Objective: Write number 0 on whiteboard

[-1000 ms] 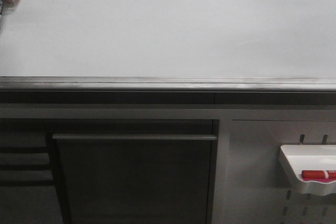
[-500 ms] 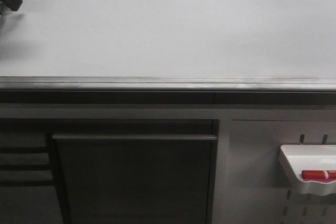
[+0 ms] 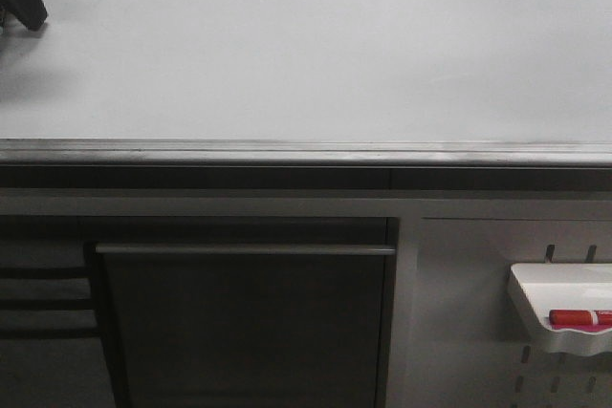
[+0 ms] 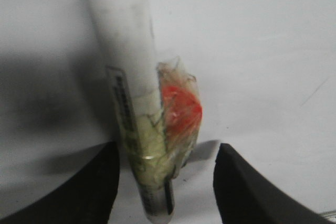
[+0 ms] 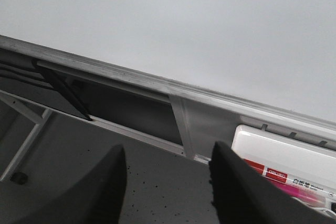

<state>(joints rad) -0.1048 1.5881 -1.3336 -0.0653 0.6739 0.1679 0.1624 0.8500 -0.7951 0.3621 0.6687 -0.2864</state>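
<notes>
The setting looks like an office or a lab test area. A large glossy whiteboard [image 3: 316,54] with a grey metal bottom edge fills the upper part of the front view and reflects a ceiling light. Below it stand plain grey panels and a grey pegboard [image 3: 459,312] carrying a white tray [image 3: 559,303] that holds a red marker [image 3: 579,317].
</notes>
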